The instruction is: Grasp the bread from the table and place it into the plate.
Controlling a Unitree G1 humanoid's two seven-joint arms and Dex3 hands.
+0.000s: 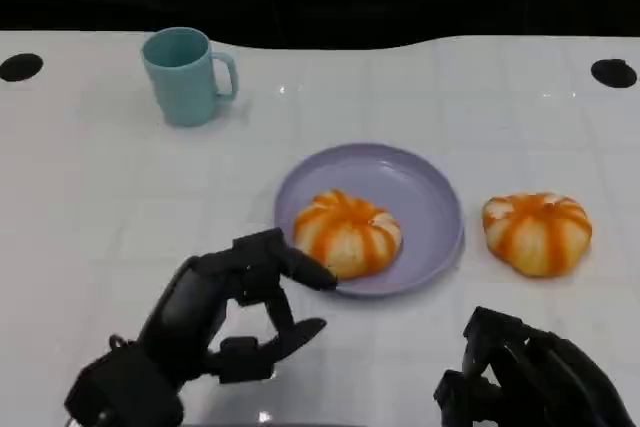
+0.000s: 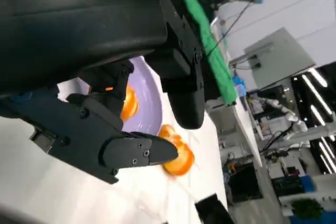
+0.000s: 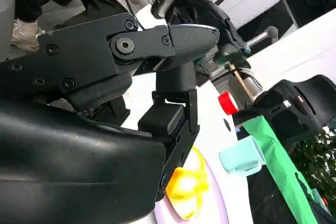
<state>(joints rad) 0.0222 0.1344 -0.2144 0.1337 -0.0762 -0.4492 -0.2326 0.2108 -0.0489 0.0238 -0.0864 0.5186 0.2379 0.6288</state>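
While the left hand (image 1: 235, 312) hovers low over the white table (image 1: 90, 207) with its fingers apart and nothing between them, one bread (image 1: 347, 232) sits just past its fingertips, inside the lavender plate (image 1: 425, 197), on the side of the dish nearest that hand. It's a round, puffy bun, pale cream with bright orange stripes running down from a dimple at the top, pumpkin-like. A second bread (image 1: 537, 232) of the same look lies on the bare table beyond the right hand (image 1: 530, 377), well apart from it and just beside the plate's rim, not touching. That right hand is cut off at the frame's lower edge, fingers looking curled inward, though whether they are truly closed I cannot tell. From the left wrist, black fingers (image 2: 131, 150) cover much of the plate and bun, with only orange slivers peeking through. From the right wrist, the dark shell hides most of the scene, leaving a yellow-orange patch of bread at the plate's edge. Far beyond the left hand stands a teal mug (image 1: 185, 75), upright, handle toward the plate, nothing between hand and dish.
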